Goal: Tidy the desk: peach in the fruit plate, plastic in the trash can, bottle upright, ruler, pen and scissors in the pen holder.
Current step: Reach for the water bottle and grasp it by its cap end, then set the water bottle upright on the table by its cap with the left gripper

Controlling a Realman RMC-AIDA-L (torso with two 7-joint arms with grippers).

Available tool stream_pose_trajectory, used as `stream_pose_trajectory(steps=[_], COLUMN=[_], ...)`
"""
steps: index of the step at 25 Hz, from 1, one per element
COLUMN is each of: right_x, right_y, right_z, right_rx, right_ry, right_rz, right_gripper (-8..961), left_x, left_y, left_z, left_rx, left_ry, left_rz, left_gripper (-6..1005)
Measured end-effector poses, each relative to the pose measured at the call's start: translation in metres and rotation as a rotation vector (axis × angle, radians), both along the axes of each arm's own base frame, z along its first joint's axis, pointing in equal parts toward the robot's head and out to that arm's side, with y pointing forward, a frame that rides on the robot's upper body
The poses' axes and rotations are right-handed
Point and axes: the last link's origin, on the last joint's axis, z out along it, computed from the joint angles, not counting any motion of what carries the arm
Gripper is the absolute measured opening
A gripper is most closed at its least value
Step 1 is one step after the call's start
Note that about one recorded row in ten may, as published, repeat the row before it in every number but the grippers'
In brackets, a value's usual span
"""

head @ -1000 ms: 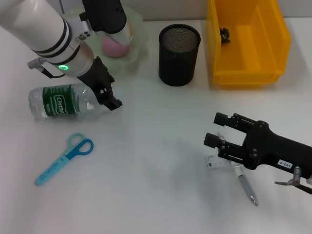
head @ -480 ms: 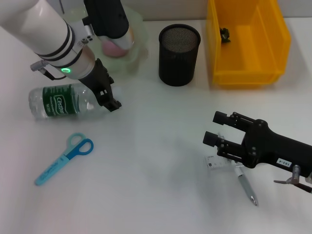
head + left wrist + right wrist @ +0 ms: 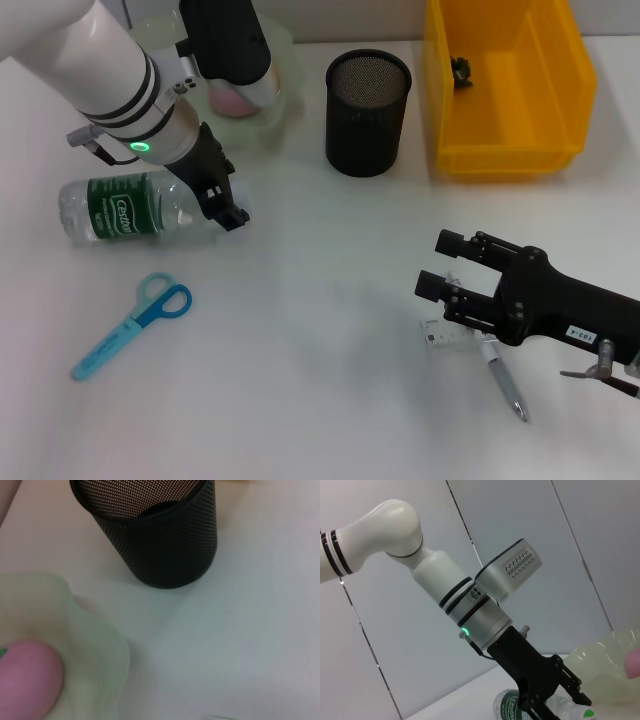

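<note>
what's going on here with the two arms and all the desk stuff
A two-armed robot is partway through tidying a desk. Its left hand is down at the cap end of a water bottle lying on its side. The right hand hangs open above a small piece of clear plastic and a pen. The peach already sits in the pale green fruit plate. The blue scissors lie flat on the table, not yet in the black mesh pen holder.

Probably a robotics lab set up as a mock desk — bare white table, plain grey wall panels, a yellow parts bin, mesh pen holder.
</note>
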Motion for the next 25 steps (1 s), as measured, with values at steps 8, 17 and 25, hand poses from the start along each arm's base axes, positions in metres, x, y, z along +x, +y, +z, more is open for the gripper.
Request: stream_pose_trajectory(steps=[8, 17, 25], right_x=[-0.0015, -0.0021, -0.0021], right_y=[0.0015, 0.0018, 0.0024], right_z=[-0.0002, -0.0008, -0.0009], right_rx=[-0.001, -0.004, -0.003], right_ry=[0.001, 0.002, 0.001], right_rz=[0.005, 0.005, 0.005], right_gripper=[721, 720, 719], left_x=[-0.0001, 0.0006, 0.0038], left_y=[0.0012, 0.0014, 0.0019], left_z=[0.0008, 0.0012, 0.0029], left_rx=[0.002, 0.001, 0.007], left_ry=[0.007, 0.017, 0.012], left_rz=[-0.011, -0.016, -0.025], left_gripper=[592, 445, 444])
